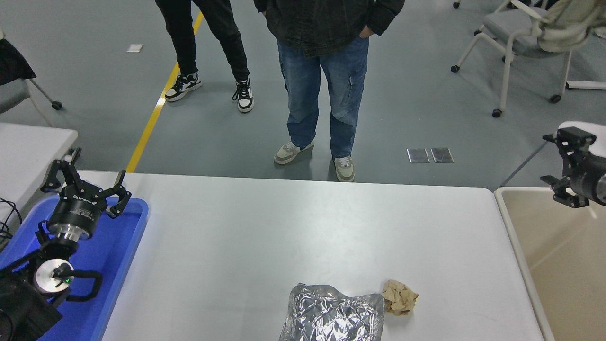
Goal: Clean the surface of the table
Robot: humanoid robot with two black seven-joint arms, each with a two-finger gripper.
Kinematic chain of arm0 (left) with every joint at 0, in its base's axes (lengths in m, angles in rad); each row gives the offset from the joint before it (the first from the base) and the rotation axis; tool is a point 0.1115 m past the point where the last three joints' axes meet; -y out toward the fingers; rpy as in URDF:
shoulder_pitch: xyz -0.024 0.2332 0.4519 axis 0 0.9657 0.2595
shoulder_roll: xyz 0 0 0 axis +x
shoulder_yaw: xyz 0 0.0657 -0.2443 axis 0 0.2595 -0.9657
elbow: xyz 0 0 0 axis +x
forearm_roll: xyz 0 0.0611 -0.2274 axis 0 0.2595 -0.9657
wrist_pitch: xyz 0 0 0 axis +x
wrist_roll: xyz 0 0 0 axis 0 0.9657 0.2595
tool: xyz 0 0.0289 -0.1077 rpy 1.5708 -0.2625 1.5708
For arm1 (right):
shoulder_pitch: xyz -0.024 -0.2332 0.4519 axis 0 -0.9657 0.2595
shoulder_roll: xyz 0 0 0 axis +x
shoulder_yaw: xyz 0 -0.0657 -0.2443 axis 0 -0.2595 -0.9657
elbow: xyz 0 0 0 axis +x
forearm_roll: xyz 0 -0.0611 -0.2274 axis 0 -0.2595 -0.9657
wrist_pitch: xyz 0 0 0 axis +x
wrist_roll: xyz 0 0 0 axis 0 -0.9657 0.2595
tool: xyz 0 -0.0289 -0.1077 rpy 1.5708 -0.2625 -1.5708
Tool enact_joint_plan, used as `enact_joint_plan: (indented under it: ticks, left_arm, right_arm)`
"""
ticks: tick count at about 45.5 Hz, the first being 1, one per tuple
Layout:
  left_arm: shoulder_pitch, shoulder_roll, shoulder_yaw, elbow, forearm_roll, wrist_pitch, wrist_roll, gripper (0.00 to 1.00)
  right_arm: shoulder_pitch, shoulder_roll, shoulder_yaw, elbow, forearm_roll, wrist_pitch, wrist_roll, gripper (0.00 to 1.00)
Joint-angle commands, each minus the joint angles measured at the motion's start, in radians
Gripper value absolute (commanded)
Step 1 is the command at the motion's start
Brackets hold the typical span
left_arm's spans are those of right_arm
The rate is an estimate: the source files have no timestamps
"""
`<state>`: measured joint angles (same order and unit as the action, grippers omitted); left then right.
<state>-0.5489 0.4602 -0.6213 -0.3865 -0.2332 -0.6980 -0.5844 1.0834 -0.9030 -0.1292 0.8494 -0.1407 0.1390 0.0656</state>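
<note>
While foil and a paper wad sit on the table surface, my right gripper hangs spread over the beige bin, left gripper splayed too

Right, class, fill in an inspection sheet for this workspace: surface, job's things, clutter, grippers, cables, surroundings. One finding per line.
Surface: white table, mostly bare; no spills seen.
Job's things: the table itself; no cloth or wiping tool seen.
Clutter: crumpled foil bag at the near edge; brown paper wad just right of it, seemingly touching.
Grippers: left gripper open, empty, above the blue tray; right gripper at the right edge, over the beige bin, holding nothing visible, opening unclear.
Cables: black cable at the left edge; black loop on the left arm.
Surroundings: two people standing beyond the far side; wheeled chair; yellow floor line.
</note>
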Motion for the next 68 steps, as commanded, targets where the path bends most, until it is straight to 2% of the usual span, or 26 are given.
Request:
enact_joint_plan:
  ticks: [1,5,15,23,33,38,47,59,68]
  left_arm:
    - [0.0,0.0,0.0,0.0,0.0,0.0,0.0,1.0]
    - [0.0,0.0,0.0,0.0,0.0,0.0,0.0,1.0]
    - [0.0,0.0,0.0,0.0,0.0,0.0,0.0,1.0]
    - [0.0,0.0,0.0,0.0,0.0,0.0,0.0,1.0]
    - [0.0,0.0,0.0,0.0,0.0,0.0,0.0,1.0]
    - [0.0,0.0,0.0,0.0,0.0,0.0,0.0,1.0]
    - [0.0,0.0,0.0,0.0,0.0,0.0,0.0,1.0]
    - [0.0,0.0,0.0,0.0,0.0,0.0,0.0,1.0]
    - [0.0,0.0,0.0,0.0,0.0,0.0,0.0,1.0]
  right_arm:
    - [0.11,-0.059,-0.164,0.037,-0.077,0.085,0.003,0.99]
    - [0.119,-0.054,-0.184,0.037,-0.146,0.09,0.003,0.99]
    - [0.147,-0.014,-0.202,0.036,-0.64,0.088,0.003,0.99]
    - [0.216,0.027,-0.216,0.072,-0.801,0.108,0.005,0.99]
    - [0.329,0.036,-0.308,0.335,-0.855,0.14,0.005,0.99]
    - [0.371,0.088,-0.374,0.414,-0.87,0.142,0.005,0.99]
    - [0.38,0.183,-0.426,0.43,-0.873,0.142,0.005,0.99]
    - [0.38,0.38,-0.457,0.418,-0.909,0.142,0.005,0.99]
    - [0.394,0.461,-0.477,0.416,-0.918,0.142,0.005,0.99]
